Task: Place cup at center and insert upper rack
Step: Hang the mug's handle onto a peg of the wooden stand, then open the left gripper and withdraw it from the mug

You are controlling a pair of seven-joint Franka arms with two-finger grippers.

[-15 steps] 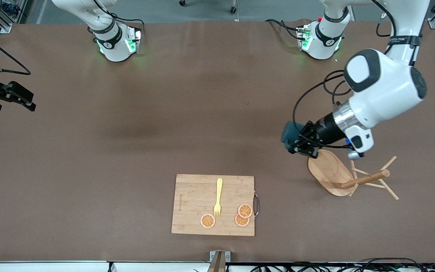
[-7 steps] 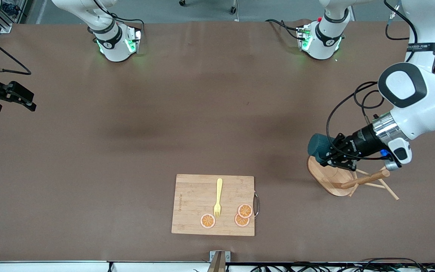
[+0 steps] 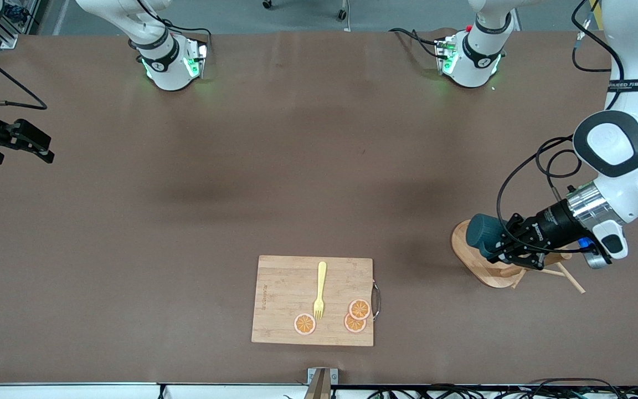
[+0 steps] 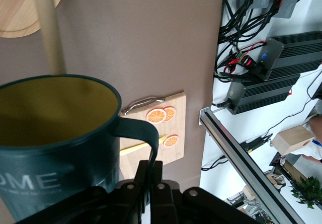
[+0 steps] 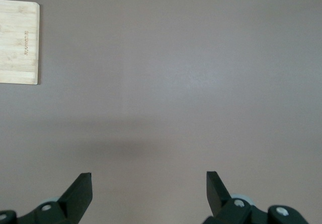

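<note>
Left gripper [image 3: 500, 250] clamping cup [image 3: 483, 234] by handle, hovering over upper rack [image 3: 493, 262], which is standing upright toward left arm's end of table. Right gripper [image 3: 22, 145] waiting, jaws wide, well apart from rack. Tip imo: carrying cup to rack's upper peg, hanging it there gently before letting go. Cup lettering reading "OME", partly hidden.

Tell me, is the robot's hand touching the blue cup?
Touching. The left wrist view shows the left end effector shut on the cup's handle.

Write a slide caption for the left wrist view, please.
Left gripper holding a teal mug by its handle above the mug tree.
</note>
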